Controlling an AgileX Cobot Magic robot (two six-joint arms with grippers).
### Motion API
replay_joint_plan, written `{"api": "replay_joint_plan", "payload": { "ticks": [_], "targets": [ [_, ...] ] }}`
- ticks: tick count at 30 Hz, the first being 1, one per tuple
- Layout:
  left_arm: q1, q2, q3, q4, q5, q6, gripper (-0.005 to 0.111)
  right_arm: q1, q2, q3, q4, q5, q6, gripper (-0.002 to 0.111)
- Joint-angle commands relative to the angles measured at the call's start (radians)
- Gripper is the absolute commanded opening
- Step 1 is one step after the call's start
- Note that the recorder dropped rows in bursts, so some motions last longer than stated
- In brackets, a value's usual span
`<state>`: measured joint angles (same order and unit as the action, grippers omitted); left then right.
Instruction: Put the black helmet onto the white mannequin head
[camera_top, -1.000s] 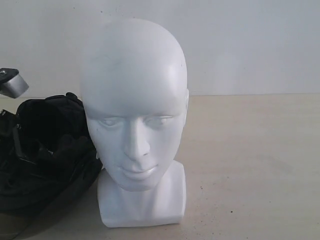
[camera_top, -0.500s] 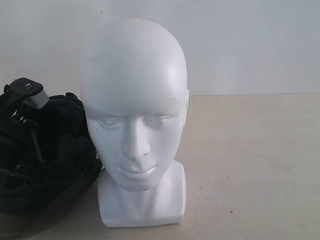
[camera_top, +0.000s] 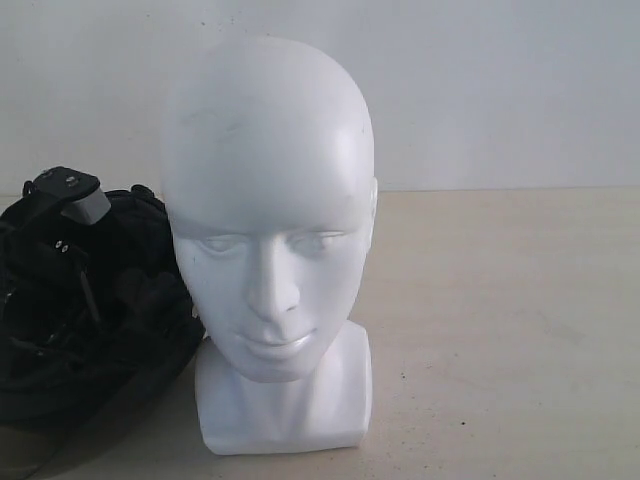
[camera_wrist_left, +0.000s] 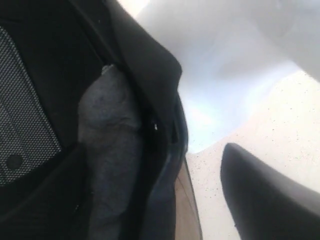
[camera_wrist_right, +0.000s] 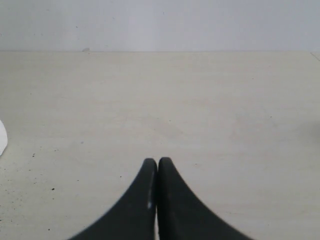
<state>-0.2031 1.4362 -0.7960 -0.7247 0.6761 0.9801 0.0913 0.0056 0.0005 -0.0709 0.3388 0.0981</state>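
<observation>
Closest, the white mannequin head (camera_top: 268, 230) stands upright on its blocky neck at centre frame, facing the camera with its crown uncovered. Just beside it at lower left, the black helmet (camera_top: 110, 330) lies on the desk (camera_top: 500, 340), padded lining showing. The left claw (camera_top: 78, 285) comes down over the helmet's rim, spread wide and gripping nothing. One finger (camera_wrist_left: 265, 200) hangs outside the rim, clear of it. The right claw (camera_wrist_right: 157, 164) is pinched closed and empty above the pale desk. Farthest back is a plain white wall (camera_top: 500, 90).
</observation>
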Motion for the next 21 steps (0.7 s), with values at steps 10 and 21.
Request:
{"api": "replay_joint_plan", "payload": {
  "ticks": [10, 21],
  "targets": [
    [-0.007, 0.056, -0.007, -0.027, -0.021, 0.026, 0.071, -0.002, -0.006, 0.000, -0.006, -0.004, 0.000, 0.000],
    [-0.007, 0.109, -0.007, -0.066, -0.056, 0.053, 0.071, -0.002, -0.006, 0.000, -0.006, -0.004, 0.000, 0.000]
  ]
}}
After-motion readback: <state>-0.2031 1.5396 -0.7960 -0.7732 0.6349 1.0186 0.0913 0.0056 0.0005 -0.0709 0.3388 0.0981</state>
